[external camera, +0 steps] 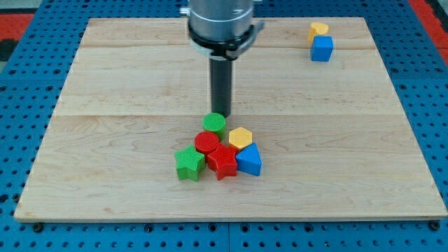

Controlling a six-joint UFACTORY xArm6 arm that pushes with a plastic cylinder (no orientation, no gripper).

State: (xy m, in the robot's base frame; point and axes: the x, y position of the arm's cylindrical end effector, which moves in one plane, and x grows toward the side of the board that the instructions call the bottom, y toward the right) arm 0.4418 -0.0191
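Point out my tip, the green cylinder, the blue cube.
my tip [222, 114], camera view, rod's lower end
green cylinder [214, 123], camera view, round top face
blue cube [322, 49], camera view, front face

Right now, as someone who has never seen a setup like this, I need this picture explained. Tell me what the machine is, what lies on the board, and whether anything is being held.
There is one picture, from a single camera looking down at a wooden board on a blue pegboard. The grey cylinder at the view's top is the end of my arm. It carries no claw, only a dark rod, so nothing is held. My tip rests just behind a green cylinder, touching or nearly so. That cylinder heads a tight cluster: a red cylinder, a yellow hexagon, a red star, a green star and a blue triangle-like block. Far off, at the view's top right, a small yellow block sits against a blue cube.
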